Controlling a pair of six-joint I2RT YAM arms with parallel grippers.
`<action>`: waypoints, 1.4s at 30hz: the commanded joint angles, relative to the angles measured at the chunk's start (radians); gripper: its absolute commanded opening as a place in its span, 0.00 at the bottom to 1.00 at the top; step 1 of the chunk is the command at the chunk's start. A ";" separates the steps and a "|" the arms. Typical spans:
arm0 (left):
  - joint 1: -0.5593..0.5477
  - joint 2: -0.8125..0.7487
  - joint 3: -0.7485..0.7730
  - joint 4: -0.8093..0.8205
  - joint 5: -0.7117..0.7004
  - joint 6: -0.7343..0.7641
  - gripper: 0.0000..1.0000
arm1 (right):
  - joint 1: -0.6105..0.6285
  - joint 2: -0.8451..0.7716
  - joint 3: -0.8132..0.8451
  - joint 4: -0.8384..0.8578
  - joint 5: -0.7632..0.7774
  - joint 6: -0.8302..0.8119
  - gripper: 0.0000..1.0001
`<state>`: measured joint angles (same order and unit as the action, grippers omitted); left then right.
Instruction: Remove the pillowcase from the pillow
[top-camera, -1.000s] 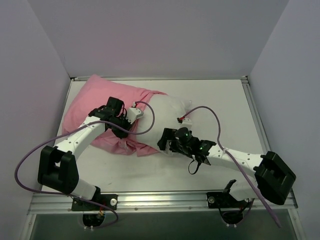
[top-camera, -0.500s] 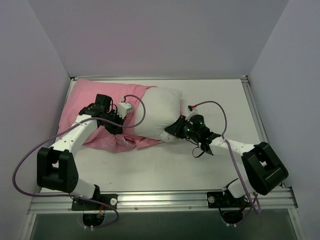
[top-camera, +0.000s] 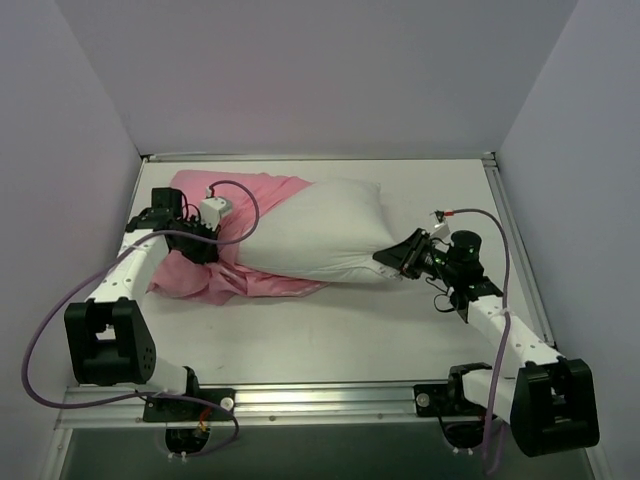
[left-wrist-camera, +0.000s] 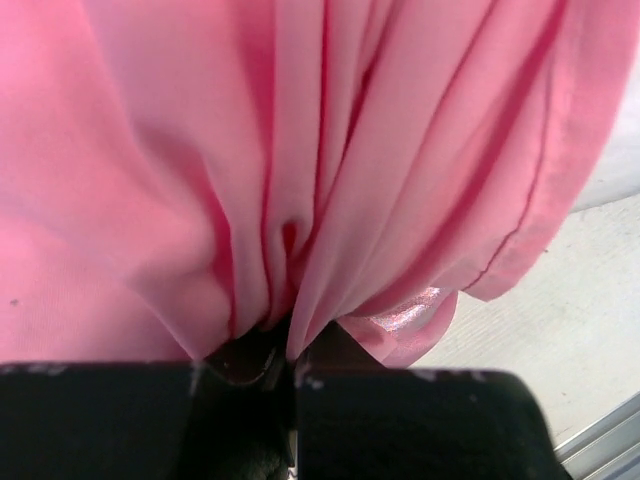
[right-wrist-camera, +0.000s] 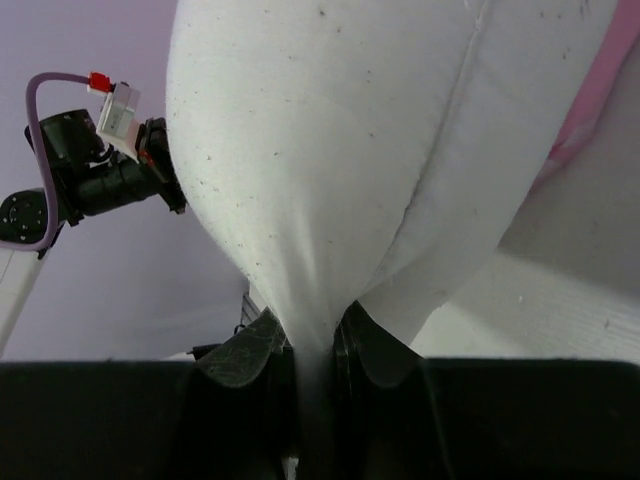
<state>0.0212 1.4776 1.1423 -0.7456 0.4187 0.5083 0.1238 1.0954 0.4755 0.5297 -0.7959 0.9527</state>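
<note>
Top external view: my left gripper (top-camera: 208, 248) sits at the left side of the table (top-camera: 350, 330), sunk into the bunched pillowcase (top-camera: 195, 278). My right gripper (top-camera: 392, 258) is at the near right corner of the pillow (top-camera: 320, 225). The pillow lies stretched across the middle of the table between my two arms. Most of its white body is bare, and its left end runs into the pink fabric. Pink also shows along its near edge and behind its far left side. I cannot tell how much of that end is inside the sack.

In my left wrist view, my left jaws are pressed together on a gathered pleat of the pillowcase. The folds fan up and outward from the pinch and fill nearly the whole view. A shiny paler patch of the fabric hangs just right of the fingers (left-wrist-camera: 240, 360).

In my right wrist view, my right jaws are pinching a tapered corner of the pillow. The cloth narrows to a thin neck where it enters the pinch, and a seam climbs away from it. Small dark specks dot the fabric. A strip of pink shows at the upper right edge.
</note>
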 joint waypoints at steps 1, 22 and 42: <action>0.112 0.012 -0.035 0.089 -0.406 0.121 0.02 | -0.093 -0.098 -0.003 -0.077 0.063 -0.061 0.00; -0.010 -0.132 -0.168 0.014 -0.075 0.087 0.09 | -0.047 -0.100 0.380 -0.856 0.500 -0.522 0.53; -0.038 -0.247 -0.080 -0.328 0.141 0.355 0.61 | 0.473 0.756 1.056 -0.775 0.724 -0.604 0.76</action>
<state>0.0006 1.2633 0.9710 -0.9466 0.4671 0.7971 0.5636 1.8626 1.5761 -0.2283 -0.0650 0.3801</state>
